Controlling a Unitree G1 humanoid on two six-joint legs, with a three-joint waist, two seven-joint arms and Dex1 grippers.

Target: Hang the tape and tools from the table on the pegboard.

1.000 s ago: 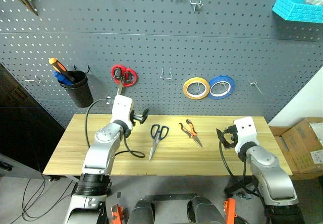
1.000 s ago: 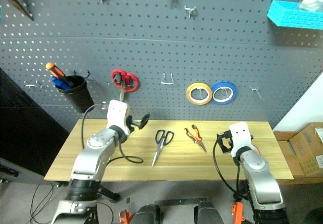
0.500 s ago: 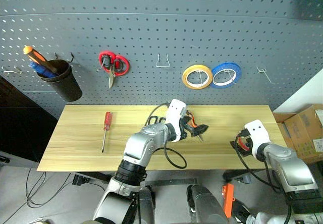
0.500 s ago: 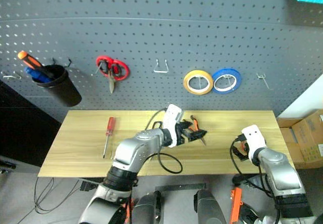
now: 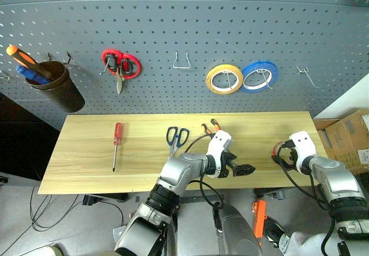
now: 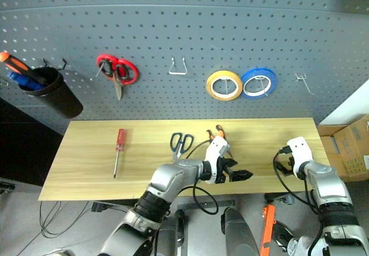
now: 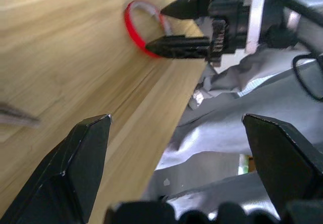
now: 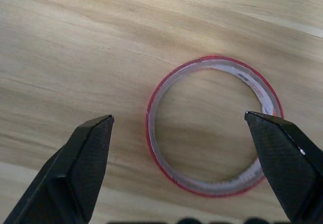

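Lying on table (image 5: 86, 164): one tape (image 8: 214, 125), three tools (image 5: 177, 136)

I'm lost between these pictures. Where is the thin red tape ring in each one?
Head views: the tape is a red sliver near the table's right end, at the right gripper.
Left wrist view: by the table edge, between the other arm's fingertips.
Right wrist view: flat on the wood, between the open fingers.
Shared landmark: the right gripper's black fingers.
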